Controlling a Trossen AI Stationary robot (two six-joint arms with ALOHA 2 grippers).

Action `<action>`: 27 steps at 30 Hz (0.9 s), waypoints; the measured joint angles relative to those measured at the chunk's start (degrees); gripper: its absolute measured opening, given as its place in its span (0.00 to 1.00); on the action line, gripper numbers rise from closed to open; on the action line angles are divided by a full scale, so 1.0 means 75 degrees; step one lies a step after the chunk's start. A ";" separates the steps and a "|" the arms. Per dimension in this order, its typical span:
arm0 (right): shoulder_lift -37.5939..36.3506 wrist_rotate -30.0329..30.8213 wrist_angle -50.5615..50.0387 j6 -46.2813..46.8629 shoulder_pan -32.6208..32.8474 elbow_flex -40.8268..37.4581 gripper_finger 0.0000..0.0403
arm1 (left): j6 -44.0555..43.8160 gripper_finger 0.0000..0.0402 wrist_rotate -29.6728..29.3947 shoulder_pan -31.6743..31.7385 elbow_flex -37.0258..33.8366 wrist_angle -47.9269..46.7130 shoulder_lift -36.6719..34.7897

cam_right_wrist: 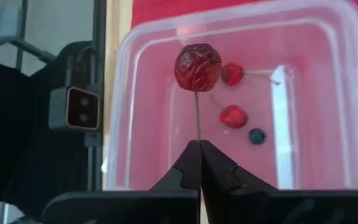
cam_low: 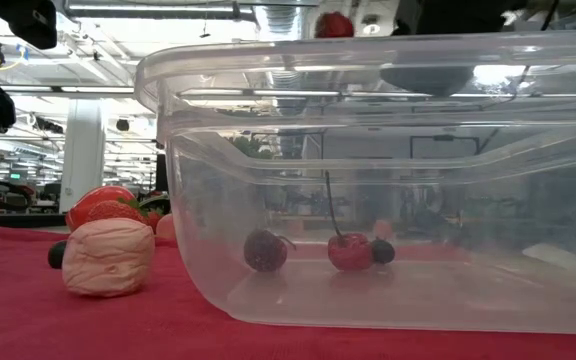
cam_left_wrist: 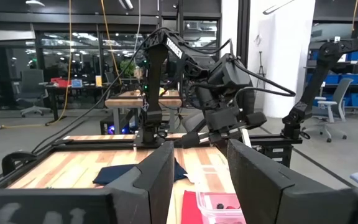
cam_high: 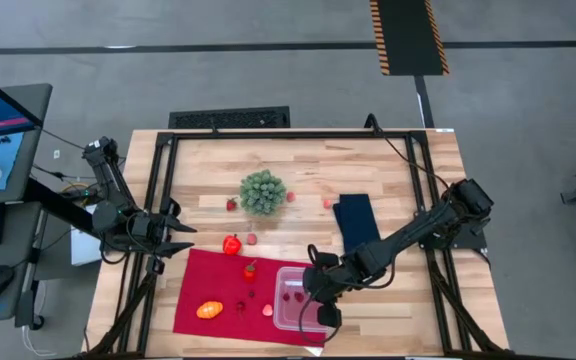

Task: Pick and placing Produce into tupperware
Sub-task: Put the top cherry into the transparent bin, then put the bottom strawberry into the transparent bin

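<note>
My right tool [cam_right_wrist: 199,149] pinches a cherry [cam_right_wrist: 197,66] stem over the tupperware [cam_right_wrist: 135,112]; I'd release next.

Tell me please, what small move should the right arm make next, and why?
Probably open the right pincer. It pinches the thin stem of a red cherry that hangs over the inside of the tupperware, where other small pieces already lie. Released here, the cherry should drop inside.

no readable text, labels, brands or numbers except the brand name "TROSSEN" on a robot arm
</note>
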 joint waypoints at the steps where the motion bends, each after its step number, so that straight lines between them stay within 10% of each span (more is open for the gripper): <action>1: 0.0008 -0.0024 -0.0023 0.0063 0.0011 0.0000 0.04 | 0.0000 0.35 0.0000 -0.0001 0.0000 -0.0001 0.0001; 27: 0.0192 -0.0602 0.0776 -0.0998 -0.0208 0.0000 0.19 | -0.0491 0.35 -0.0003 -0.0001 0.0000 -0.0179 0.0002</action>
